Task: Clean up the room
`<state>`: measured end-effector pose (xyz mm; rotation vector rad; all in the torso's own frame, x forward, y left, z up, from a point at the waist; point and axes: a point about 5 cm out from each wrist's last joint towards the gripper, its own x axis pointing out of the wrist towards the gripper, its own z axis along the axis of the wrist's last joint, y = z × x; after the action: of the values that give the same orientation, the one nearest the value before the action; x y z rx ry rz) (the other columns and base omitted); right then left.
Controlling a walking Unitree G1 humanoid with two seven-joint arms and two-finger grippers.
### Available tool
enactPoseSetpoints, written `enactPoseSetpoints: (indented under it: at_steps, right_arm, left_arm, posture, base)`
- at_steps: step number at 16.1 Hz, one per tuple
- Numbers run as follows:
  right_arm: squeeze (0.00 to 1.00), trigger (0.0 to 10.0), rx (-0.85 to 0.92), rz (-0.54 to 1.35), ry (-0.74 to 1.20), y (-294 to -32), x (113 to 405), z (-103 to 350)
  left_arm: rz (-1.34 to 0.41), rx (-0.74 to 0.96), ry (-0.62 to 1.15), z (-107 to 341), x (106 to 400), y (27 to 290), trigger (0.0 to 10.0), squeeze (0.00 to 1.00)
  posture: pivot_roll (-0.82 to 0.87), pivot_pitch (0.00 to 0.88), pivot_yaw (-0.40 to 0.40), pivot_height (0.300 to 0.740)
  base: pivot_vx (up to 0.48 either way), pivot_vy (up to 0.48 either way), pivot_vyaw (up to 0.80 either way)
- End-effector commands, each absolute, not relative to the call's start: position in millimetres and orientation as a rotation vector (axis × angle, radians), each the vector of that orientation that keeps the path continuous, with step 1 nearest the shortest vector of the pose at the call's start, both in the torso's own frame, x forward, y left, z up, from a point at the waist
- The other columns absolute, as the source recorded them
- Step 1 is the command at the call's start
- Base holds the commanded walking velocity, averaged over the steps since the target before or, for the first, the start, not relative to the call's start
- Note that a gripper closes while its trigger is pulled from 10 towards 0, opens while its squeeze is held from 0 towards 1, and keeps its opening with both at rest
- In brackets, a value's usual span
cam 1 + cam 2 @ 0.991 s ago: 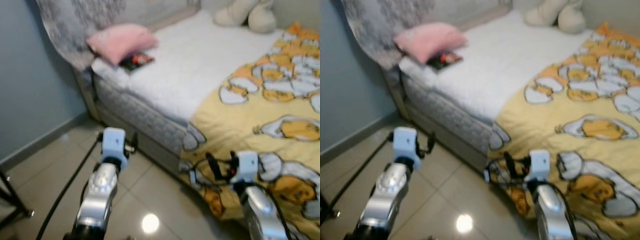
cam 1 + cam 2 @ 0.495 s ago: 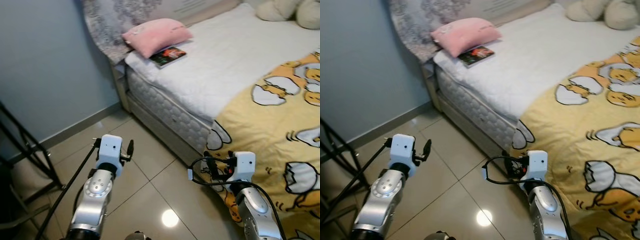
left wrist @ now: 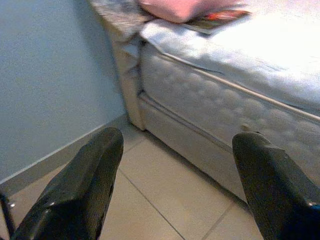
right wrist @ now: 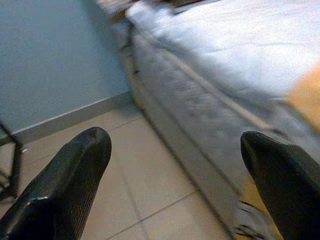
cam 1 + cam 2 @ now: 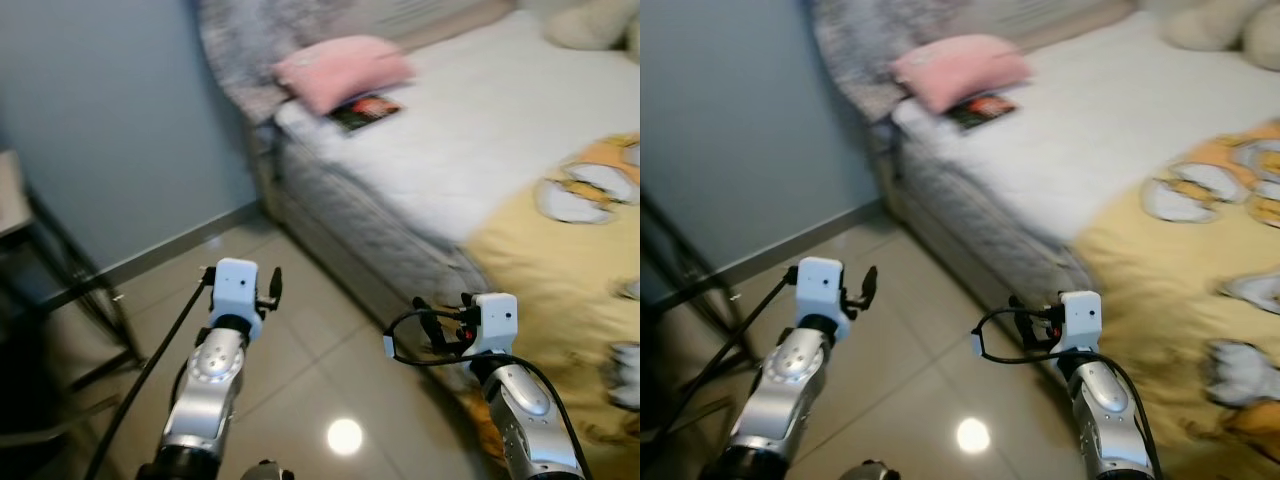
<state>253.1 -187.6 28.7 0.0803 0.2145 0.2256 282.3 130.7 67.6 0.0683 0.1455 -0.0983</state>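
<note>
You stand on the tiled floor (image 5: 300,300) beside the bed (image 5: 400,230), both arms raised ahead of you and carrying nothing. The left gripper (image 3: 175,185) and right gripper (image 4: 175,185) are spread wide, likely ready for a pickup. At your 12 o'clock, a book (image 5: 365,110) lies on the white sheet, touching the pink pillow (image 5: 340,70), probably the next clutter to clear. The yellow blanket (image 5: 560,260) drapes the bed edge at 2 o'clock.

In front of me stands the bed (image 5: 400,215), on a pale tiled floor (image 5: 300,340). A pink pillow (image 5: 343,70) lies at its head end, a book (image 5: 366,110) just beside the pillow on the white sheet. A yellow patterned blanket (image 5: 570,250) covers the bed's foot end.
</note>
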Motion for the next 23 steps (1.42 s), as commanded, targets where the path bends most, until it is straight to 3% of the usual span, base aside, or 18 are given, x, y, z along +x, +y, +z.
enactPoseSetpoints:
  at_steps: [1,7,14,20,23]
  right_arm:
    - [0.00,10.0,0.087,0.269,0.207,-179.1,256.7,32.6]
    - [0.00,10.0,0.101,0.248,0.200,-179.9,265.9,37.5]
    - [0.00,10.0,0.091,0.258,0.216,-177.3,262.1,34.2]
    - [0.00,10.0,0.071,0.283,0.224,-176.3,262.9,33.9]
    - [0.00,10.0,0.068,0.292,0.229,-175.9,262.8,33.5]
  left_arm:
    - [-0.069,0.064,0.154,65.3,282.6,137.2,10.0,0.00]
    - [-0.099,0.101,0.129,68.2,283.7,131.6,10.0,0.00]
    - [-0.048,0.087,0.143,67.6,288.4,132.1,10.0,0.00]
    - [0.026,0.031,0.152,69.3,297.4,142.1,10.0,0.00]
    - [0.025,0.012,0.154,68.5,295.7,140.0,10.0,0.00]
  posture:
    - [-0.01,0.000,0.037,0.740]
    - [0.00,0.000,0.032,0.740]
    - [0.00,0.000,0.039,0.740]
    - [-0.01,0.000,0.041,0.740]
    - [0.00,0.000,0.039,0.740]
  base:
    - [-0.255,0.281,0.56]
    - [-0.040,0.000,0.38]
    - [0.000,-0.480,0.12]
    - [0.137,0.000,0.00]
    - [0.232,0.370,0.00]
